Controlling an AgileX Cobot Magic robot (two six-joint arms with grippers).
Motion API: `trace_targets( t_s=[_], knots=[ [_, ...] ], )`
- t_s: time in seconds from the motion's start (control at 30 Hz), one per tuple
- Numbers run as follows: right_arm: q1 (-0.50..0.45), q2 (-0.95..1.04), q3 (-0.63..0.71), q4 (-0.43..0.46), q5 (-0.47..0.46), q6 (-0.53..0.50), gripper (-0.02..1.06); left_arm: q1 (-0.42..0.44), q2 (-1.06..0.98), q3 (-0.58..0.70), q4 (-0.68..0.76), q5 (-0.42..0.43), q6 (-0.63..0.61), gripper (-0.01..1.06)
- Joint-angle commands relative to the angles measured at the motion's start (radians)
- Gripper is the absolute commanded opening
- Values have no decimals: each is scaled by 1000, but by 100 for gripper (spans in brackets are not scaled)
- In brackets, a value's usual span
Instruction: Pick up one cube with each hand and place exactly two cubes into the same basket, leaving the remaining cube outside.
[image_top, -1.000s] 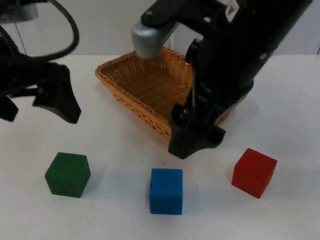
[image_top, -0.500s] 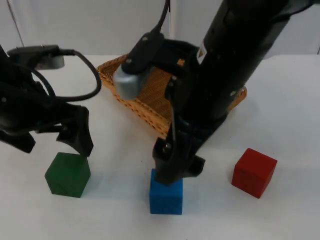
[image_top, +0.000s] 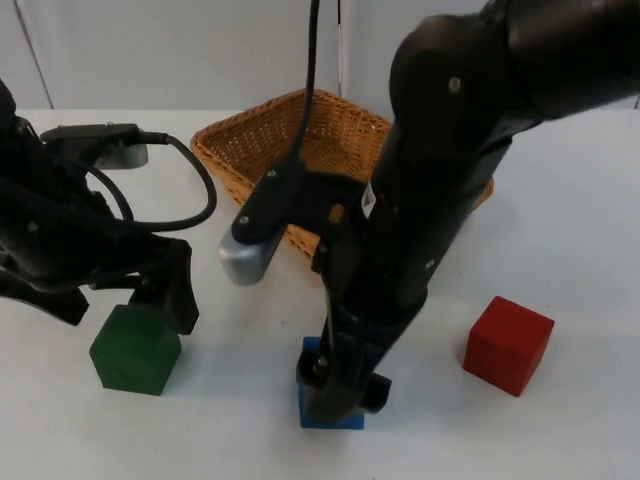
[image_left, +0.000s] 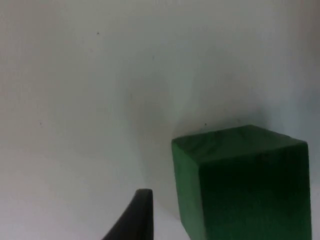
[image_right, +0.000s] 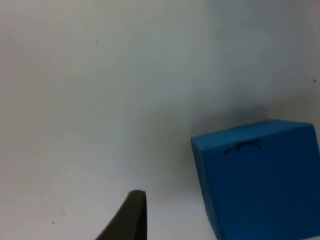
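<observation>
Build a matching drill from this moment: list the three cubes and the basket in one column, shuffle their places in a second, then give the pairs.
Things:
1. green cube
2. blue cube
3. red cube
4. wicker basket

Places:
A. alone on the table, no arm near it
B. under the right tool
C. at the back of the table, no cube seen inside
D. under the left tool

Pairs: 1-D, 2-B, 3-A, 4-C

bright, even light; soft shadows under both arms on the table (image_top: 590, 200); wrist views slightly soft.
</observation>
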Motion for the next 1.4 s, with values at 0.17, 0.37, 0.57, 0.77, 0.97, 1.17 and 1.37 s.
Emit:
trace_targets(
  t_s=[0.17, 0.37, 0.57, 0.77, 0.97, 1.17, 1.37],
  knots=[
    [8, 44, -6, 3, -72, -9, 105, -5, 42, -6, -19, -52, 11, 105],
    [8, 73, -6, 5, -103, -9, 105, -5, 71, -6, -27, -90, 11, 105],
    [8, 103, -6, 5, -106, -9, 105, -5, 116, -6, -85, -90, 79, 105],
    [8, 137, -6, 5, -101, -9, 103, -5, 128, -6, -88, -95, 83, 105],
    [8, 140, -6, 5, -99, -9, 91, -5, 128, -6, -88, -94, 86, 105],
    [8, 140, -6, 5, -99, -7, 46, -5, 128, -6, -88, -89, 88, 98],
    [8, 117, -6, 5, -90, -5, 7, -5, 128, -6, -88, -59, 88, 39]
  ],
)
